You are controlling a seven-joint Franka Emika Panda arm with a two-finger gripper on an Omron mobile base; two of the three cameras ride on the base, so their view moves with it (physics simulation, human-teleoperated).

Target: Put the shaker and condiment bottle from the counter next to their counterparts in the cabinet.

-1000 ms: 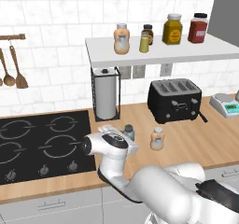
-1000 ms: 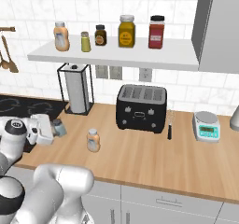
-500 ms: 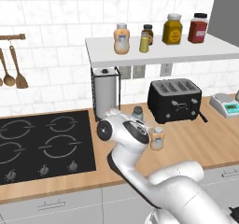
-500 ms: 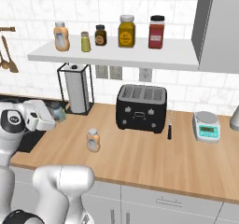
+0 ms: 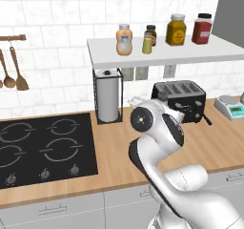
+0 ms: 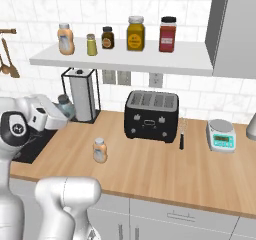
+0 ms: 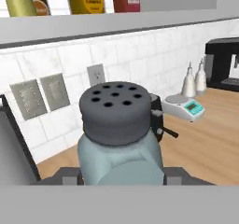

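The shaker (image 7: 120, 134) sits right in the pincer (image 7: 122, 174), which is clamped on its pale blue body from both sides. It stands upright, with its dark cap full of little holes on top. From the right base view you can see the shaker (image 6: 64, 105) up in the air, just in front of the paper towel holder (image 6: 82, 95) and above the left end of the table (image 6: 150, 161).

The place it has to go is up, not sideways. The cabinet (image 6: 125, 59) shelf hangs over it, and the olive-yellow shaker (image 6: 91, 44) stands there between the peach bottle (image 6: 65, 38) and a small brown jar (image 6: 107, 37). So the friend of this shaker is higher and a bit to the right of where the pincer is now. I think the arm must lift the shaker above the shelf edge first, then push it in, keeping it straight so it does not bump the shelf.

The condiment bottle (image 6: 100, 150) is alone on the table, well apart from the pincer, in front of the toaster (image 6: 151, 116)
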